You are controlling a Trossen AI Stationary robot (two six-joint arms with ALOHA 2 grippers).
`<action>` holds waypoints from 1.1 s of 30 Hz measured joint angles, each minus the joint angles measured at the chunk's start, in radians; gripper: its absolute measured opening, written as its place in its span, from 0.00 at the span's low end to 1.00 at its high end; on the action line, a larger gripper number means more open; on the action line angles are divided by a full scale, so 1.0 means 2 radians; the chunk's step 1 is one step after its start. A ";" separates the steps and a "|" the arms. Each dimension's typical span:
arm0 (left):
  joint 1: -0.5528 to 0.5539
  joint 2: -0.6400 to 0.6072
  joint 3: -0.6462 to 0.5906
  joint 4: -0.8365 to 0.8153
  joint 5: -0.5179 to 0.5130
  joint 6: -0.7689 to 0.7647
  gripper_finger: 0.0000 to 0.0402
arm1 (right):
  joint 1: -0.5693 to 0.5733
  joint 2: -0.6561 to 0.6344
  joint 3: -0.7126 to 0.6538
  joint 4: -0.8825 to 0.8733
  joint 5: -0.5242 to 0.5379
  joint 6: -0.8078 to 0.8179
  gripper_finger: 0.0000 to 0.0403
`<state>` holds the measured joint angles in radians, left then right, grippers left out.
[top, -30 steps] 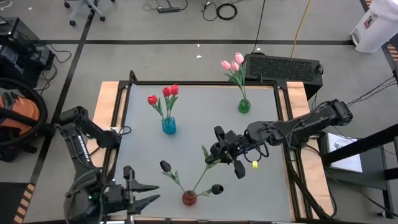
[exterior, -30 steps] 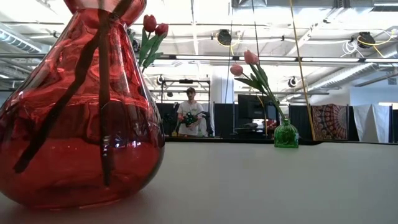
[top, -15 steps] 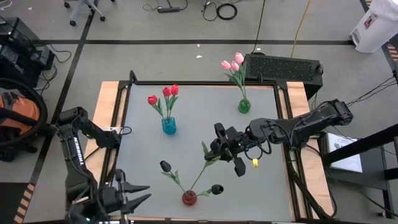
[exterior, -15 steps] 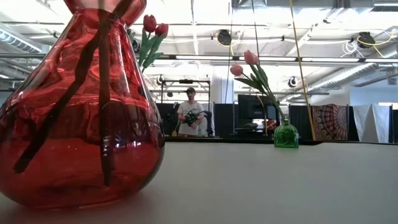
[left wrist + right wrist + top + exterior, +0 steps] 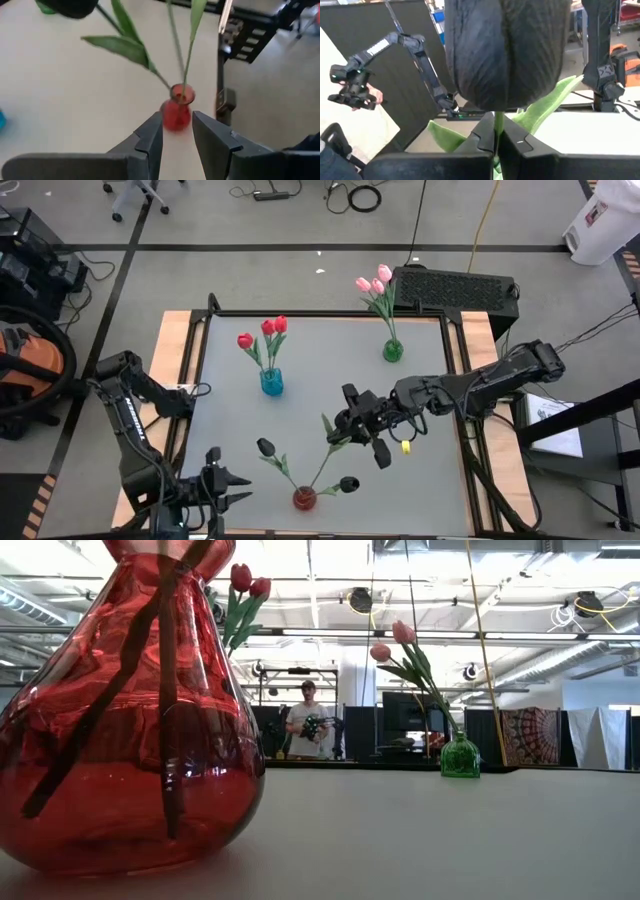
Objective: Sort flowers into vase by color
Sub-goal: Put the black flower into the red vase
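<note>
The right gripper (image 5: 352, 420), pinching a black tulip's stem (image 5: 328, 460), edged left (left gripper (image 5: 228, 488) parted).

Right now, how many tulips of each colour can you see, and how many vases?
Red tulips: 3
Pink tulips: 3
Black tulips: 3, one held by the right gripper
Vases: 3
Total: 9 tulips, 3 vases

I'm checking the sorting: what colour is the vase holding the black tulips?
Red. The vase shows best in the low view, filling its left side.
</note>
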<state>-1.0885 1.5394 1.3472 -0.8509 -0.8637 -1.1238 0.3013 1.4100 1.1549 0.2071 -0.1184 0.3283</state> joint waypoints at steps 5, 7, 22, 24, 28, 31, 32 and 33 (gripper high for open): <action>0.000 0.000 0.000 -0.016 0.008 0.001 0.28 | 0.010 0.021 0.000 0.009 0.006 0.001 0.00; 0.000 0.000 0.000 -0.015 0.011 0.001 0.28 | 0.011 0.026 0.000 0.015 0.007 0.004 0.00; 0.001 0.000 0.000 -0.013 0.016 -0.012 0.28 | 0.010 0.040 0.000 0.028 0.023 -0.015 0.00; 0.001 0.000 0.000 -0.013 0.012 -0.012 0.28 | 0.010 0.046 0.000 0.030 0.023 -0.014 0.00; 0.001 0.000 0.000 -0.013 0.008 -0.012 0.28 | 0.011 0.048 0.000 0.030 0.022 -0.014 0.00; 0.001 0.000 0.000 -0.013 0.007 -0.012 0.28 | 0.011 0.049 0.000 0.029 0.022 -0.014 0.00; 0.001 0.000 0.000 -0.013 0.005 -0.012 0.28 | 0.011 0.050 0.000 0.028 0.022 -0.014 0.00; 0.001 0.000 0.000 -0.013 0.003 -0.012 0.28 | 0.011 0.050 0.000 0.027 0.021 -0.014 0.00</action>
<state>-1.0859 1.5394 1.3468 -0.8772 -0.8572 -1.1473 0.3225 1.5093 1.1545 0.2614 -0.0765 0.3012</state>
